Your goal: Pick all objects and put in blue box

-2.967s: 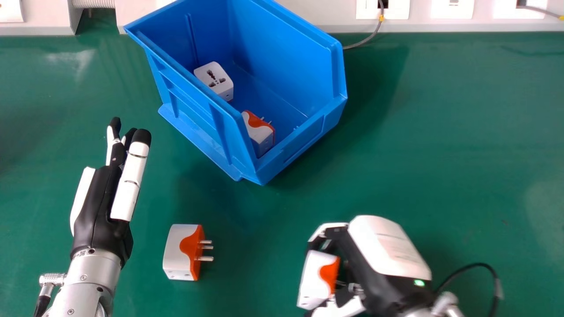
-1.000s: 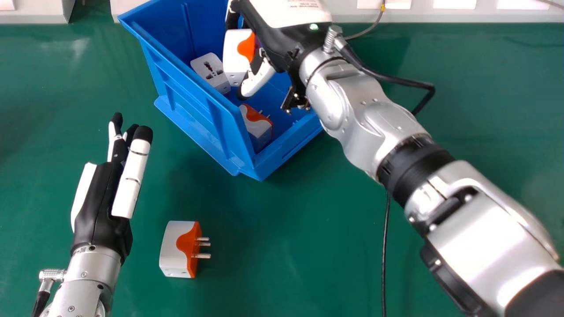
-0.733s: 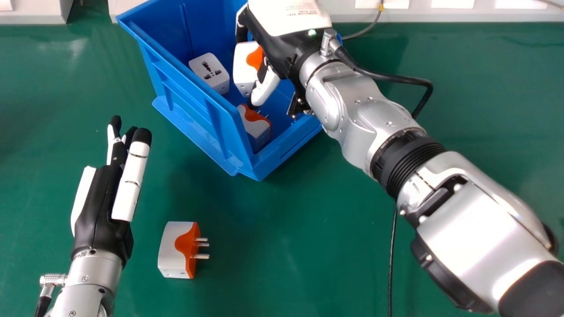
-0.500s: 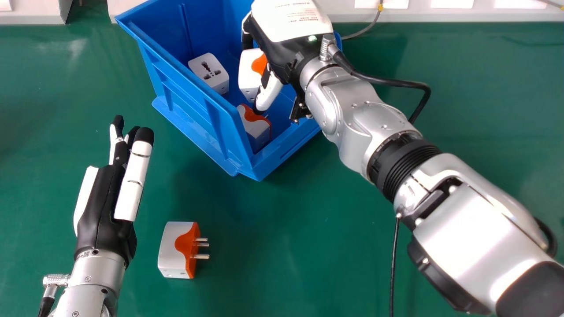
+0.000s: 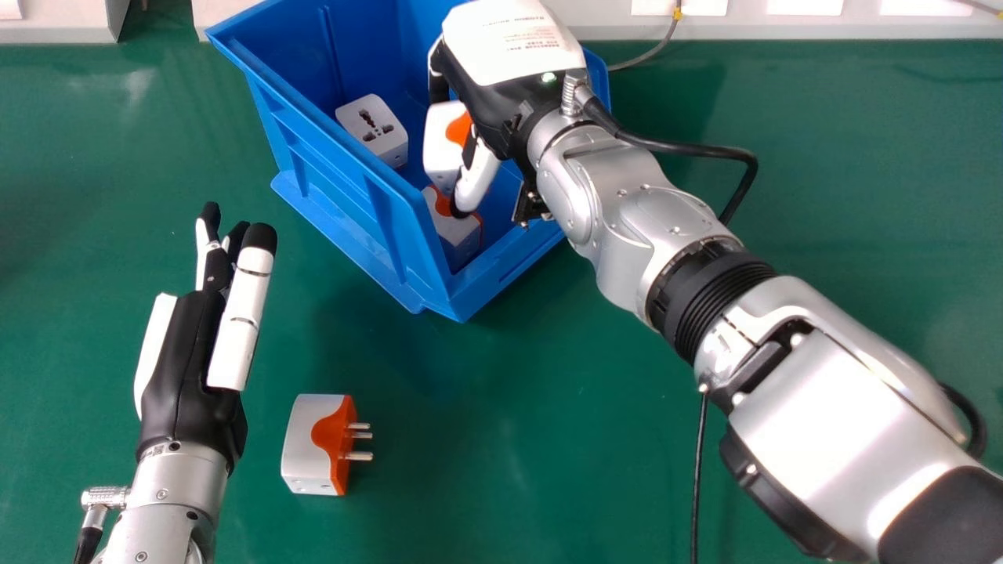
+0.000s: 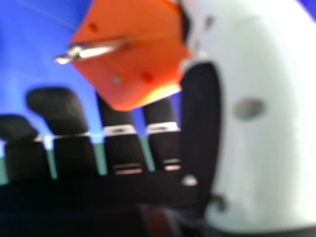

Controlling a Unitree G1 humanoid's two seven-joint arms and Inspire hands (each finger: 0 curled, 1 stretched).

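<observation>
Inside the blue box, in the head view, my right hand is curled round a white and orange adapter, held above the box floor. In the right hand view my right hand pinches that adapter, its metal pins exposed. A white adapter with its socket face up and an orange-topped one lie in the box, the latter partly behind the held adapter and thumb. Another adapter lies on the table, pins toward the right. Beside it, my left hand has straight fingers.
My right forearm slants over the green table from the lower right corner. A black cable hangs below it. Wall sockets and a grey cable stand behind the table's back edge.
Since three seconds ago, my right hand has carried its adapter from the table's front into the box. Lately it has sunk slightly toward the near end. My left hand has shifted slightly right.
</observation>
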